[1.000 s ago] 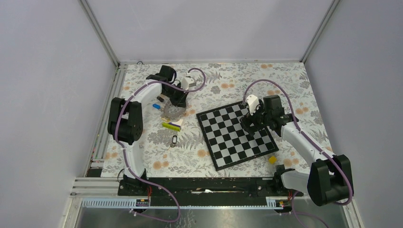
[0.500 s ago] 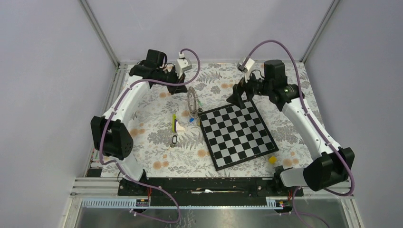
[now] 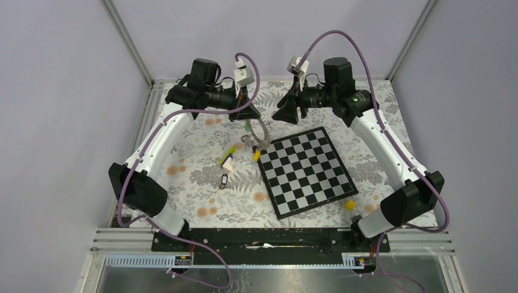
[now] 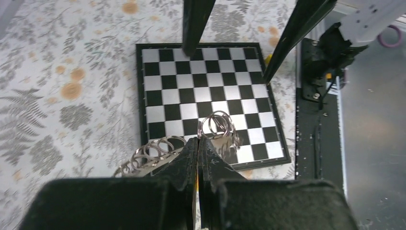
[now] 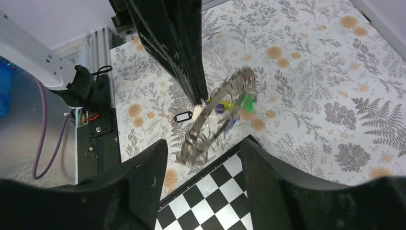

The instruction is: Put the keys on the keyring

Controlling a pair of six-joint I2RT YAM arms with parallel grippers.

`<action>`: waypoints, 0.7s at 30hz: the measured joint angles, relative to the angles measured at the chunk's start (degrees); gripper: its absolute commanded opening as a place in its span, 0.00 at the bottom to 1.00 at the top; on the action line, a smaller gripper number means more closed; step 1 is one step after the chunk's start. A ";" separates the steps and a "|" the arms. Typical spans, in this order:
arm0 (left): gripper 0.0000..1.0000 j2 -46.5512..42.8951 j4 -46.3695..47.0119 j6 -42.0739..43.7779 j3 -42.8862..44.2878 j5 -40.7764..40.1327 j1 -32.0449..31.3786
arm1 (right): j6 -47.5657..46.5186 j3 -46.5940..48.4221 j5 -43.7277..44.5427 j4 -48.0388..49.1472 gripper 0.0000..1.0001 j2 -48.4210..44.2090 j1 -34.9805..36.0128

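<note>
- Floral tablecloth (image 3: 201, 201) inside a grey-walled cell. A chessboard (image 3: 305, 174) lies right of centre, with a small yellow block (image 3: 349, 206) off its near-right corner.
- Jaws of the left gripper (image 4: 197, 149) are pinched tight on the rim of the keyring (image 5: 218, 112). The ring hangs tilted in the air over the board's far-left corner. Judgement: it is held up so the hole can be reached from the side.
- A green key (image 5: 246, 103), a yellow key (image 5: 231, 106) and a bluish key (image 5: 219, 108) dangle at the ring. They look threaded on, but blur prevents a firm call.
- The black key (image 3: 223, 180) lies flat on the cloth, well apart from the ring and just nearer than the lime-and-white wedge (image 3: 228, 160). Judgement: it is the one left to add.
- Fingers of the right gripper (image 5: 202, 143) are spread and hold nothing. It faces the ring from the opposite side, near but not touching.
- Judgement: the right arm must fetch the black key. A hanging ring may swing when a key is pushed on.
</note>
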 measured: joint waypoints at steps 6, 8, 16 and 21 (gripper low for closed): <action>0.00 0.04 0.04 -2.10 0.00 2.51 -2.47 | -2.58 1.57 -1.49 -3.19 0.49 1.07 3.52; 0.00 0.04 0.61 -3.19 0.00 3.17 -2.69 | -3.85 1.57 -1.57 -4.57 0.46 1.14 4.22; 0.00 0.04 2.40 -5.25 -0.02 5.18 -2.80 | -7.65 1.57 -1.51 -7.39 0.38 1.14 4.50; 0.00 0.04 3.06 -5.33 -0.48 5.55 -3.08 | -8.26 1.57 -1.42 -7.76 0.42 1.14 4.50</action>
